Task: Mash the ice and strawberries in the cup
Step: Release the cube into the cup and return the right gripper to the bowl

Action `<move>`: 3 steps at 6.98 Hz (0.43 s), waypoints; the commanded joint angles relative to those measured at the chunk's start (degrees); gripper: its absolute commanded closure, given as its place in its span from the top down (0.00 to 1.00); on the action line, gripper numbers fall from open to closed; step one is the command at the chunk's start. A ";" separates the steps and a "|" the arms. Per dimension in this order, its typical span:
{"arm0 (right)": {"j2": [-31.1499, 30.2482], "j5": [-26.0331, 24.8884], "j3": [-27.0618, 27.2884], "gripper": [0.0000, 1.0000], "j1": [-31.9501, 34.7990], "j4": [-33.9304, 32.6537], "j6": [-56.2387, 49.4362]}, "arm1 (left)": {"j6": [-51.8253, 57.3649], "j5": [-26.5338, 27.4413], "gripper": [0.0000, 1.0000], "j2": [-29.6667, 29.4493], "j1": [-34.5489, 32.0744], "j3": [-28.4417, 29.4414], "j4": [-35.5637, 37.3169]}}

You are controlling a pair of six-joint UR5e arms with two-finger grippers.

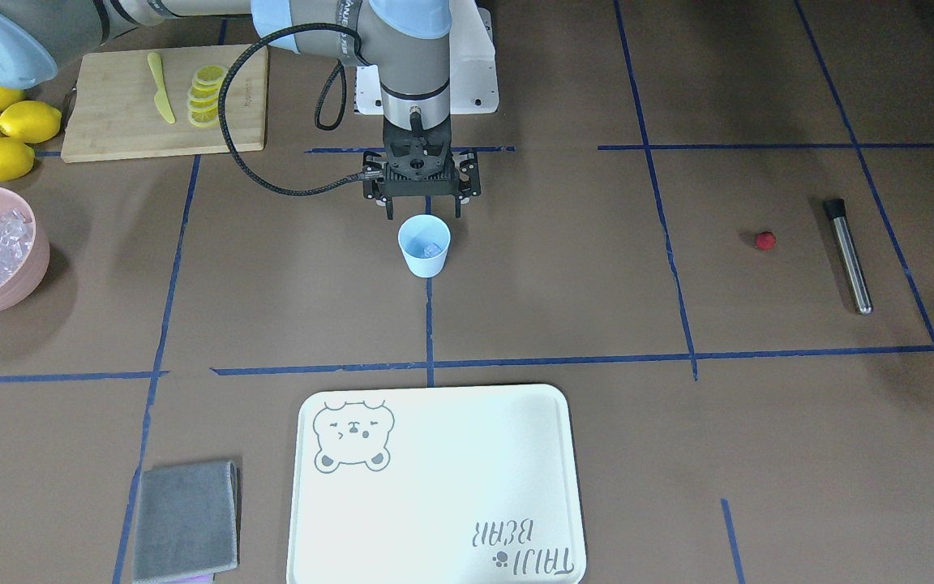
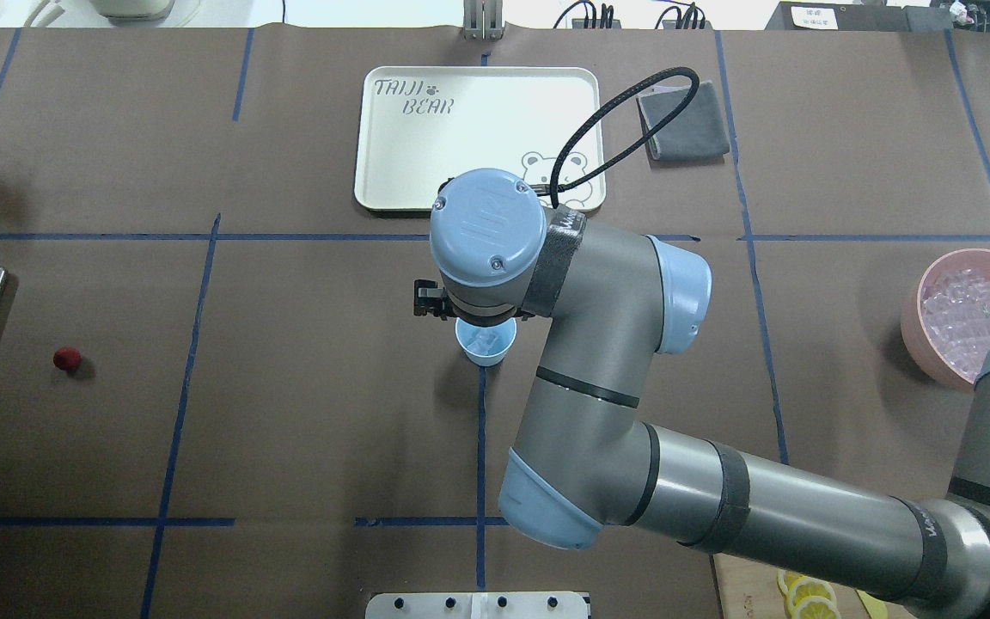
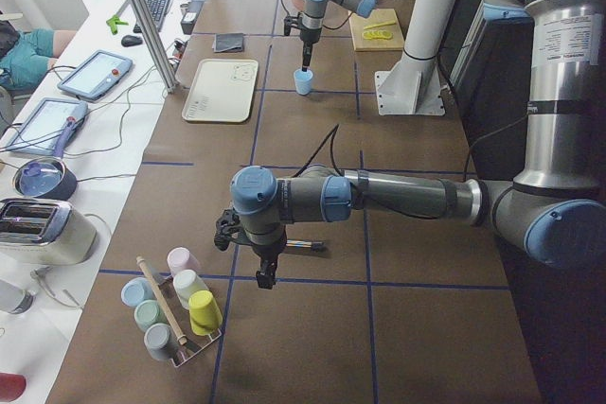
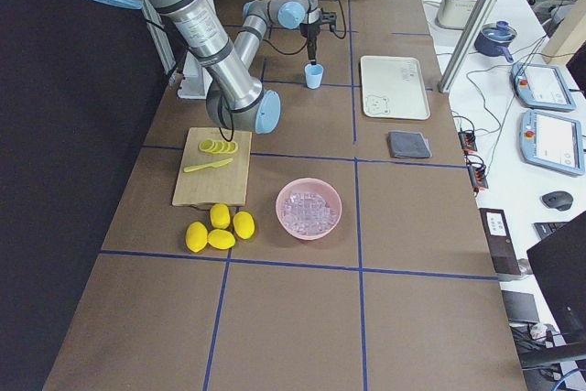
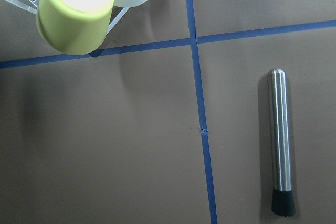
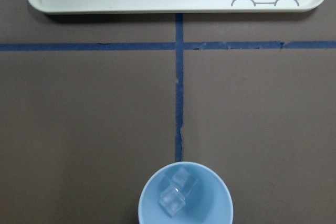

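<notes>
The light blue cup [image 1: 425, 247] stands mid-table with two pieces of ice [image 6: 176, 195] inside it. My right gripper [image 1: 424, 212] hangs open just above the cup's robot-side rim, holding nothing. More ice fills the pink bowl [image 1: 37, 251]. One small red strawberry [image 1: 765, 239] lies on the table far from the cup, beside a steel muddler [image 1: 848, 255]. My left gripper [image 3: 263, 276] only shows in the exterior left view, hovering above the table near the muddler [image 5: 279, 140]; I cannot tell whether it is open or shut.
A cream tray [image 1: 434, 487] and a grey cloth [image 1: 186, 519] lie on the operators' side. A cutting board [image 1: 110, 122] with lemon slices and a yellow knife, plus whole lemons [image 1: 1, 134], sits near the bowl. A rack of cups [image 3: 175, 305] stands beside the left gripper.
</notes>
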 commanded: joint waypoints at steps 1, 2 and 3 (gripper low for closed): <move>-4.37 3.22 2.29 0.99 5.42 -0.01 -4.91 | 0.00 -0.04 1.00 0.11 0.00 0.01 0.02; -10.76 6.37 7.27 0.99 9.46 0.25 -12.26 | 0.00 0.05 1.00 0.11 0.00 0.01 -0.07; -17.70 9.80 12.10 0.99 14.02 0.34 -21.65 | 0.00 0.05 1.00 0.20 0.00 0.01 0.02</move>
